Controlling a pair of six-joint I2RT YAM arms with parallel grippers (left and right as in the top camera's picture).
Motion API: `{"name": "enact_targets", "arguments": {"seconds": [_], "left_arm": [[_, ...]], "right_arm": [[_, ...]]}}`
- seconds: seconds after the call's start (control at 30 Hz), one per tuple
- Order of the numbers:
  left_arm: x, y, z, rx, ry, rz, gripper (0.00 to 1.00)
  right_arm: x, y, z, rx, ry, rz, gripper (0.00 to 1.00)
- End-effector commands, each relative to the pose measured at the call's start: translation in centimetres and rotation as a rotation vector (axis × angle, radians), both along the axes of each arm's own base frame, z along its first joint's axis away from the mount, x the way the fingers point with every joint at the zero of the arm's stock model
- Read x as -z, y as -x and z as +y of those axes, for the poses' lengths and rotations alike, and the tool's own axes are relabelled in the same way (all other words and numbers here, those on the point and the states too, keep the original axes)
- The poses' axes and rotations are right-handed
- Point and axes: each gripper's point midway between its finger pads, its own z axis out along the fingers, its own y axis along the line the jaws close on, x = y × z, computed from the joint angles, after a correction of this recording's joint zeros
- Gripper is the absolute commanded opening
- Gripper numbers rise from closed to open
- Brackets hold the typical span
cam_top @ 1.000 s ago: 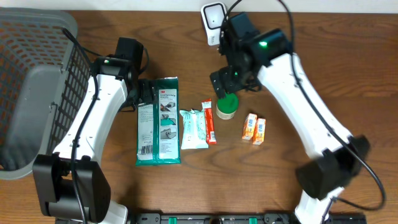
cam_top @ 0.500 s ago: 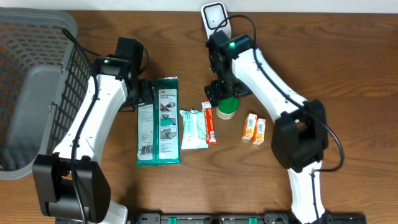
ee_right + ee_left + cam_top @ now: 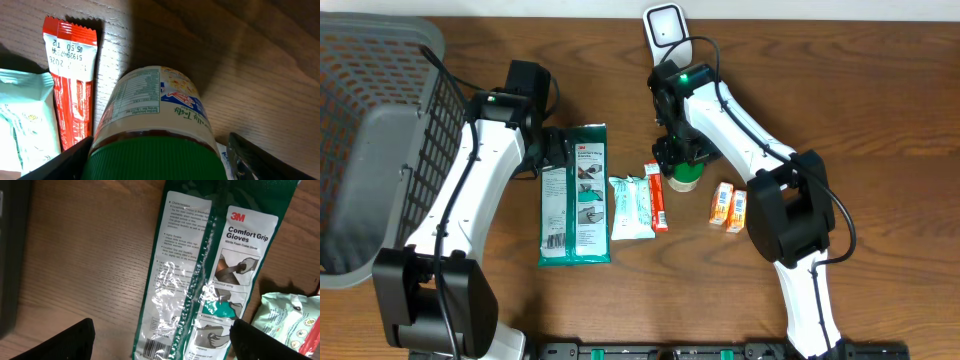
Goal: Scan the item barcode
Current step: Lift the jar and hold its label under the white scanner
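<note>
Jaws open on both: right gripper straddles the green-lidded jar, left gripper above the glove pack

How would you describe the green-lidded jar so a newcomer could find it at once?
Find the white scanner at the table's far edge, then look toward the near side to the row of small packets. The jar sits between a red sachet and two orange boxes. It alone is round, with a green lid.

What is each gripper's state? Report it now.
Left gripper: open, empty, over the gloves pack.
Right gripper: jaws astride the jar; open, not yet gripping it.
</note>
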Motion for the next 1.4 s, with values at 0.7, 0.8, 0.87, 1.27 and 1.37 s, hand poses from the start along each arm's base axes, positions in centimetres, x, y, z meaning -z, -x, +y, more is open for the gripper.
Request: {"name": "enact_targets", "arguments": {"seconds": [0.7, 0.8, 0.87, 1.27, 1.37], "left_arm": [[-0.5, -0.3, 0.2, -0.002, -0.007, -0.013, 0.87], [-0.5, -0.3, 0.2, -0.002, -0.007, -0.013, 0.87], [-0.5, -0.3, 0.2, -0.002, -0.007, -0.013, 0.87], [-0.5, -0.2, 0.2, -0.002, -0.007, -0.013, 0.87], [-0.5, -0.3, 0.2, -0.002, -0.007, -0.013, 0.87]], "right_arm": [[0.6, 1.2, 1.3, -0.016, 0.007, 0.015, 0.79], [0.8, 1.2, 1.2, -0.009, 0.010, 0.017, 0.79], [0.8, 1.2, 1.2, -0.009, 0.010, 0.017, 0.79], [-0.3, 1.1, 1.1, -0.005, 0.000, 0.001, 0.49], [-2.0, 0.9, 1.1, -0.004, -0.019, -0.032, 0.49]]}}
